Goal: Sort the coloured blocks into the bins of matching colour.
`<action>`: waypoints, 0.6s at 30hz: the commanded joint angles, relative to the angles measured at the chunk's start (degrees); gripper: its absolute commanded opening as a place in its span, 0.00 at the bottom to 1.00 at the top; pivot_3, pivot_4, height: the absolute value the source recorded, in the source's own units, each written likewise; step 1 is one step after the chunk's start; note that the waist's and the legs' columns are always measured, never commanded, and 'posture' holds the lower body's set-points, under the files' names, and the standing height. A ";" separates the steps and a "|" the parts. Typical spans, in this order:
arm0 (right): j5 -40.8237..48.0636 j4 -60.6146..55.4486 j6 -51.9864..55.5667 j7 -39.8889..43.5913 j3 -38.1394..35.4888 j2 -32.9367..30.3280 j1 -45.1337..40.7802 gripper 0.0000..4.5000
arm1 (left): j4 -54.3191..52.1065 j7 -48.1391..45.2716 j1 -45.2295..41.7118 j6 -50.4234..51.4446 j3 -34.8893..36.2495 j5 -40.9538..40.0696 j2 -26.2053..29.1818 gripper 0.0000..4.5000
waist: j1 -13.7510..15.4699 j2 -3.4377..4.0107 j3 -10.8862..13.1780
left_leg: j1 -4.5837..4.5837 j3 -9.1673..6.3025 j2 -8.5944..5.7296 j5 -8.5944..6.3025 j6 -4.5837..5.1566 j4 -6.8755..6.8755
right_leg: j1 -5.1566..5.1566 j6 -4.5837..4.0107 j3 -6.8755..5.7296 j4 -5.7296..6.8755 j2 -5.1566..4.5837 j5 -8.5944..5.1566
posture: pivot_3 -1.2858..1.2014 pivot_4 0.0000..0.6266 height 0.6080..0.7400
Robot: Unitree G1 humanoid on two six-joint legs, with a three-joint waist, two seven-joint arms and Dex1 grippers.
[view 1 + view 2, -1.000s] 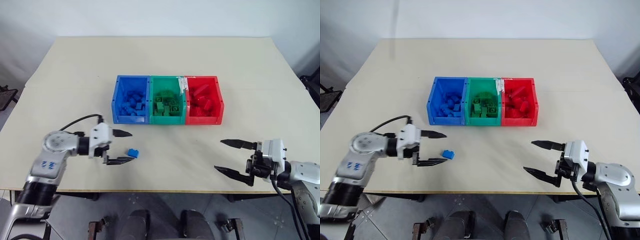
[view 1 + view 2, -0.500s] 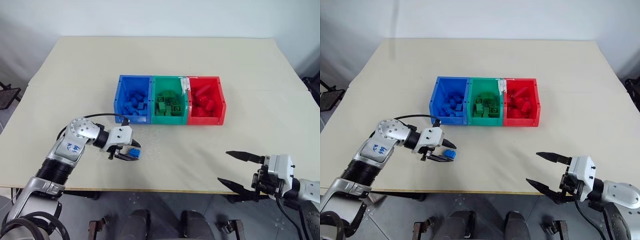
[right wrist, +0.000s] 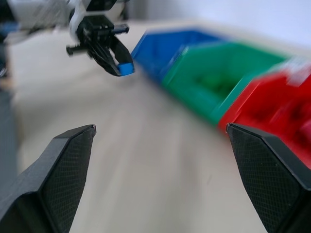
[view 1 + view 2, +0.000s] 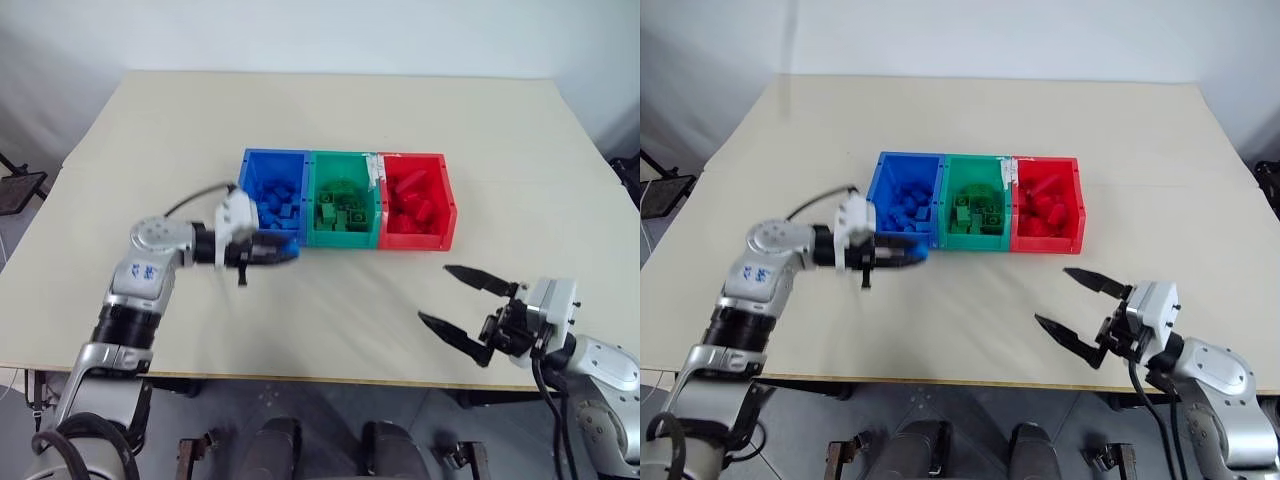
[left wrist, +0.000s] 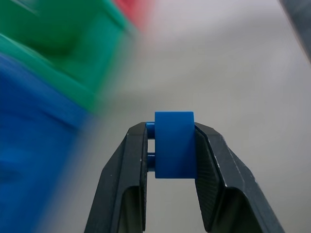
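Note:
My left gripper (image 4: 284, 250) is shut on a small blue block (image 5: 173, 143), held above the table just in front of the blue bin (image 4: 252, 166). The right wrist view also shows that block (image 3: 127, 69) pinched between the left fingers. The three joined bins sit mid-table: blue, green (image 4: 340, 161) with a white tape strip, and red (image 4: 448, 205), each holding several blocks of its own colour. My right gripper (image 4: 462, 306) hovers open and empty over the table's front right part, well apart from the bins.
The beige table (image 4: 330, 110) spreads wide behind and beside the bins. Its front edge (image 4: 330, 376) runs just below both arms. A black cable (image 4: 190, 200) loops off my left wrist.
My left gripper closed on the blue block that lay on the table, lifted it and carried it toward the blue bin. The right gripper stayed open and shifted a little.

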 commanded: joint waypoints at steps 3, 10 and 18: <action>-1.49 0.33 -1.37 -3.07 1.47 1.92 -3.32 1.00 | 6.90 16.38 -7.42 3.13 5.51 1.44 -3.50 0.20 | -0.18 0.00 0.00 | 0.02 0.00 -0.18 0.00 0.00 -0.09 | -0.03 0.01 0.00 0.04 0.00 0.01 | 0.52 0.24 1.00; -2.51 0.77 -2.12 -3.55 2.61 1.95 -4.87 1.00 | 10.24 22.16 -8.03 2.10 5.32 3.42 -4.99 0.28 | -0.36 0.00 0.00 | -0.04 0.05 -0.18 0.00 0.00 -0.16 | -0.15 0.01 0.01 0.03 0.00 0.01 | 0.52 0.24 1.00; -2.72 1.55 -3.70 -3.51 1.33 1.65 -3.98 1.00 | 7.77 12.96 -5.29 -5.32 6.20 0.20 -2.87 0.83 | -0.25 0.00 0.00 | -0.04 0.06 -0.19 0.01 -0.01 -0.11 | -0.12 0.01 0.01 0.02 0.00 0.01 | 0.52 0.24 1.00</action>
